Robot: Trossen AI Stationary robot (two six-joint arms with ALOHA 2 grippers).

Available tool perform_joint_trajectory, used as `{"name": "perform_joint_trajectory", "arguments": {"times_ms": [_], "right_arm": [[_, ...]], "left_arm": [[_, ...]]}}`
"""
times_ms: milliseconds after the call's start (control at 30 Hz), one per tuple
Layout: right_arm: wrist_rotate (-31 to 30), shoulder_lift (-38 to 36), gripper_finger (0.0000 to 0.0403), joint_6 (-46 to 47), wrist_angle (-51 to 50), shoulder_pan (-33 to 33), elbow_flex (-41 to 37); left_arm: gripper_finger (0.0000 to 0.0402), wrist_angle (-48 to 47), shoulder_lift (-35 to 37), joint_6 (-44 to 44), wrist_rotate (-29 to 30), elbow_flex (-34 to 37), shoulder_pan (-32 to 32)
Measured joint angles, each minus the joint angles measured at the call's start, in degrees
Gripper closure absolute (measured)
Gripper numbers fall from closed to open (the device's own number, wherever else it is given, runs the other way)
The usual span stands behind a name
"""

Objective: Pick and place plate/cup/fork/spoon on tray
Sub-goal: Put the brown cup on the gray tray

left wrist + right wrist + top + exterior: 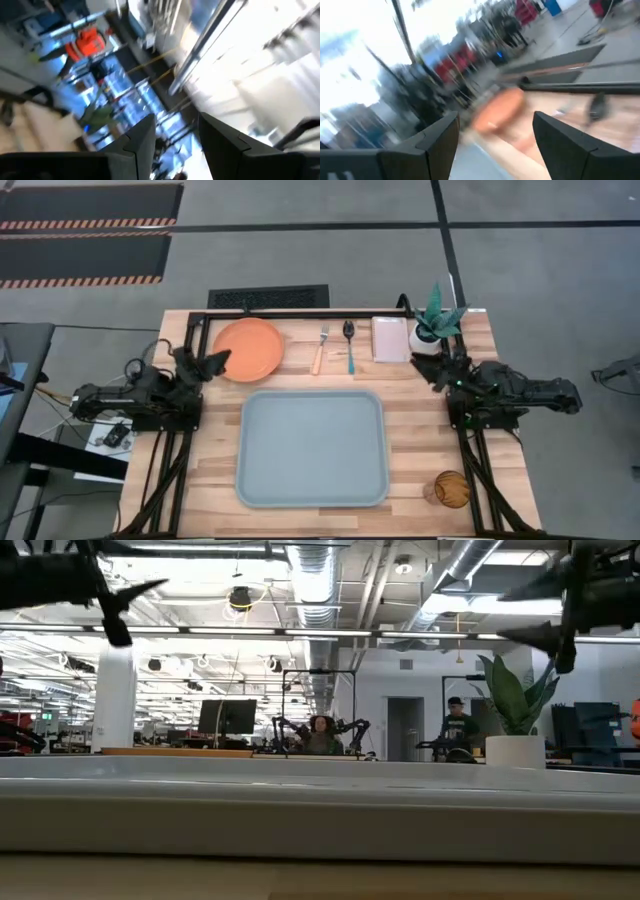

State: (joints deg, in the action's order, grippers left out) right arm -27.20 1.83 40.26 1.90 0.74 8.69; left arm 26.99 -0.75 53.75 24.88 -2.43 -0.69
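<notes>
The orange plate (248, 348) lies flat at the table's far left. The fork (321, 350) with its orange handle and the teal-handled spoon (349, 345) lie side by side to its right. The grey-blue tray (312, 448) lies in the middle of the table. The amber cup (451, 489) stands at the near right corner. My left gripper (215, 363) is open and empty, raised beside the plate's left edge; it also shows in the left wrist view (175, 142). My right gripper (437, 370) is open and empty, raised to the right of the tray's far corner; it also shows in the right wrist view (495, 145).
A small pale pink notebook (390, 338) and a white pot with a green plant (432, 330) stand at the far right. A black frame rail (300, 313) runs along the far edge. People and other robot arms show in the room behind the table (320, 735).
</notes>
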Motion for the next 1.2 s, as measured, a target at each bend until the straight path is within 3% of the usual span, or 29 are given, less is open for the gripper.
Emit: {"name": "perform_joint_trajectory", "arguments": {"times_ms": [200, 367, 500, 700, 867, 1067, 1200], "right_arm": [[2.1, 0.1, 0.0127, -0.6, 16.8, 1.0, 0.7], [3.4, 2.0, 0.0127, -3.6, 14.9, 0.9, 8.0], [4.7, 7.6, 0.0127, -8.4, 12.0, 0.8, 16.5], [3.7, 16.2, 0.0127, -13.2, -0.9, 1.1, 29.0], [4.8, 21.1, 0.0127, -11.2, -21.1, 1.7, 41.7], [15.1, 28.1, 0.0127, -3.1, -37.9, 1.6, 54.9], [26.7, 34.1, 0.0127, 1.7, -46.3, 1.5, 62.7]], "left_arm": [[0.0264, -0.9, -3.2, -5.9, 2.6, -9.6, 0.0], [0.0264, -1.1, -11.8, -13.1, 2.9, -19.9, 0.0], [0.0264, -3.6, -20.6, -16.4, 3.1, -28.9, 0.0], [0.0264, -12.6, -32.2, -19.2, 1.1, -41.8, 0.0], [0.0263, -21.3, -38.0, -19.2, -2.8, -50.5, 0.0], [0.0234, -22.9, -42.6, -23.0, -9.6, -56.1, 0.0], [0.0196, -23.4, -43.6, -25.0, -11.0, -57.5, 0.0]]}}
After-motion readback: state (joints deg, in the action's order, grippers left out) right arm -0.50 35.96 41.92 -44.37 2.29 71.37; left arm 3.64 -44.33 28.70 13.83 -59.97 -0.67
